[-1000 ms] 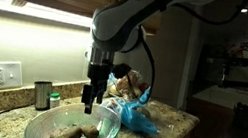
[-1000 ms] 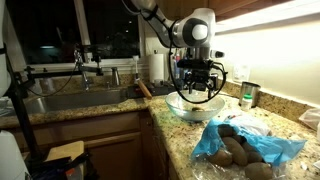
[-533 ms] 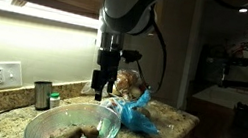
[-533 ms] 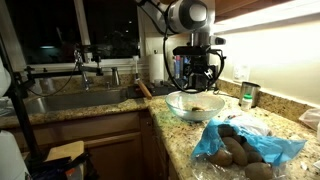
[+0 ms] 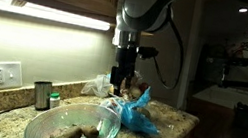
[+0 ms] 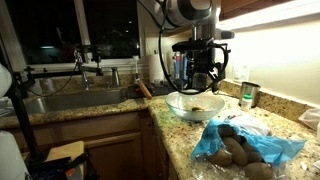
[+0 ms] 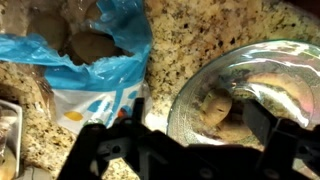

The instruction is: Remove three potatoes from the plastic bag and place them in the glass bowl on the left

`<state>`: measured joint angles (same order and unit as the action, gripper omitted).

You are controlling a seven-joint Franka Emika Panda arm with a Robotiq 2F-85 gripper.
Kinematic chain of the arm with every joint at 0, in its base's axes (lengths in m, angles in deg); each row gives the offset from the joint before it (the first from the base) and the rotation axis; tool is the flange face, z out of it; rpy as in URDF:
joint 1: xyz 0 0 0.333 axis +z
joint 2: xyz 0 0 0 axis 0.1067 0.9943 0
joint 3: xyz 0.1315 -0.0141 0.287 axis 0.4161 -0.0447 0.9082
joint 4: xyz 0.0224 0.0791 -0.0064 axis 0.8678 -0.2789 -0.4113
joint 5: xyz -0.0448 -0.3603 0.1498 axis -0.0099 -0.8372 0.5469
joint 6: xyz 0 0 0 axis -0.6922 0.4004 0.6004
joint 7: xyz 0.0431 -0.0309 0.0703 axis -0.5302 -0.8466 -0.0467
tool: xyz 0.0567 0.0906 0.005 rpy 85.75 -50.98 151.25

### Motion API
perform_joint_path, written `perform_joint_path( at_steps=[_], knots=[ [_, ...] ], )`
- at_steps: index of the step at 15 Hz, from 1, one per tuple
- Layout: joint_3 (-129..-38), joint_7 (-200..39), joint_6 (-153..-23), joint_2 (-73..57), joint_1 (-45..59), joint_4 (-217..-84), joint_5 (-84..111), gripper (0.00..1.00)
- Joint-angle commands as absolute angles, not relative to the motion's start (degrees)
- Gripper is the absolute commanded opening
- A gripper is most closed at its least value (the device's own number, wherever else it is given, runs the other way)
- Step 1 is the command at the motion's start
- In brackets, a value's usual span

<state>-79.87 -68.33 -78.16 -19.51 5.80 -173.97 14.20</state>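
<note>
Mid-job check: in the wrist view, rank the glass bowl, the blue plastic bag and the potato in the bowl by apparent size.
Largest, tied: glass bowl and blue plastic bag. They have a similar spread and both are cut by the frame, so I won't rank them.
Smallest: potato in the bowl, clearly.
</note>
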Motion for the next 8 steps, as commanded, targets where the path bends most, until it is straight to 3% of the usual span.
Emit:
perform_joint_path(
  at_steps=[1, 8],
  knots=[
    [-81.4, -70.9, -78.7, -23.9, 4.5, -179.6, 12.5, 1.0],
    [-85.1, -73.2, -81.2, -24.2, 1.0, -183.2, 12.1, 1.0]
  ],
)
